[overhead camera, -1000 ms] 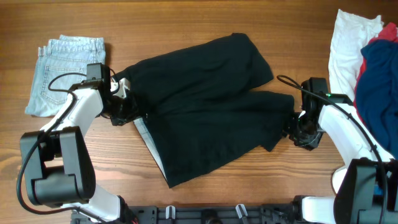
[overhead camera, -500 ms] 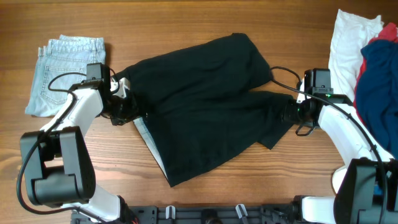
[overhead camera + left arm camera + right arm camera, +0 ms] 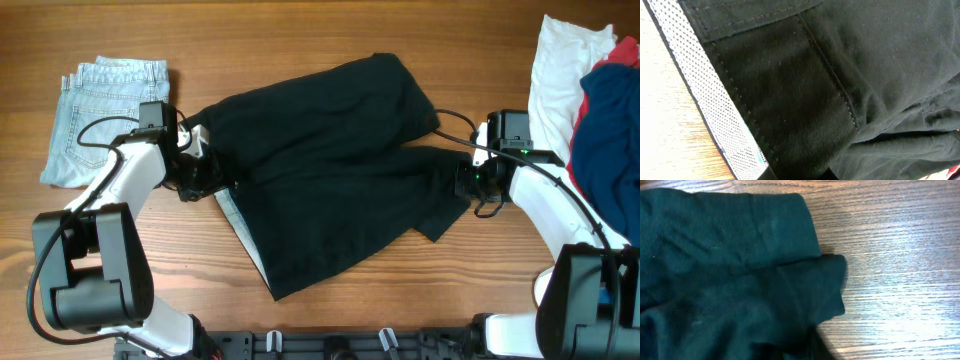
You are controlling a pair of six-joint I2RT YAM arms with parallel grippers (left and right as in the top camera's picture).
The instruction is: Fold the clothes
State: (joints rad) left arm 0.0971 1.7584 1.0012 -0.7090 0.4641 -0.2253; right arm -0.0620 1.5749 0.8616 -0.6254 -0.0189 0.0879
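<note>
The black trouser-like piece of the clothes (image 3: 330, 170) lies spread across the middle of the table. Its pale mesh waistband lining (image 3: 705, 100) shows along the left edge. My left gripper (image 3: 203, 176) is at that waistband, shut on the black fabric (image 3: 840, 75). My right gripper (image 3: 470, 185) is at the right end of the lower leg, shut on the hem there. In the right wrist view the two leg ends (image 3: 740, 255) lie overlapped on the wood, and the fingers themselves are mostly hidden by cloth.
A folded light-blue denim piece (image 3: 105, 120) lies at the back left. A heap of white (image 3: 560, 70), red (image 3: 612, 55) and navy (image 3: 605, 140) fabric sits at the right edge, close behind my right arm. Bare wood (image 3: 900, 255) lies beyond the hem.
My right gripper has moved away from me onto the leg hem and closed on it. The left arm and the garment have stayed put.
</note>
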